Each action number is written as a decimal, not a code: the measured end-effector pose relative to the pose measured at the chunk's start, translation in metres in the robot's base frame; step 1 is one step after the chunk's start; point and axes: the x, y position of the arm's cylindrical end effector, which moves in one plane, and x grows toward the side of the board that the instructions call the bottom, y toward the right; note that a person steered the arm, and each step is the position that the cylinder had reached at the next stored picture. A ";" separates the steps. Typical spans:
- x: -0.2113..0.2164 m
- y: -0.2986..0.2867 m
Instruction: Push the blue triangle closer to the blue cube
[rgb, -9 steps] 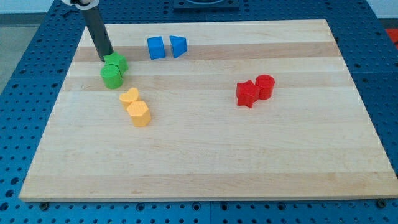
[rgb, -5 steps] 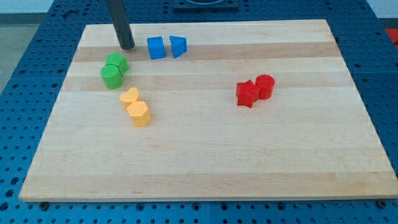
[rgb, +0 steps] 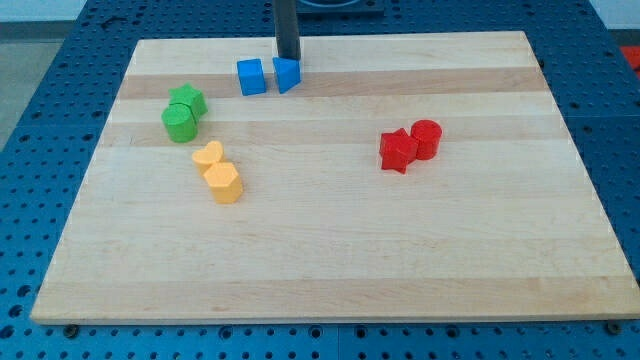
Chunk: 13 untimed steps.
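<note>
Upright dark rod, my tip (rgb: 289, 59) down

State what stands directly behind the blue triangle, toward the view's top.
My tip stands just behind the blue triangle, at its top edge. Whether they touch cannot be told. The blue cube sits beside it, to the view's left.

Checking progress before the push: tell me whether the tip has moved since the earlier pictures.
Yes. My tip has gone toward the view's right, from beside the green blocks to just above the blue triangle, past the blue cube.
</note>
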 end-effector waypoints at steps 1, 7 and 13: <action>0.000 0.000; 0.100 0.013; 0.095 0.073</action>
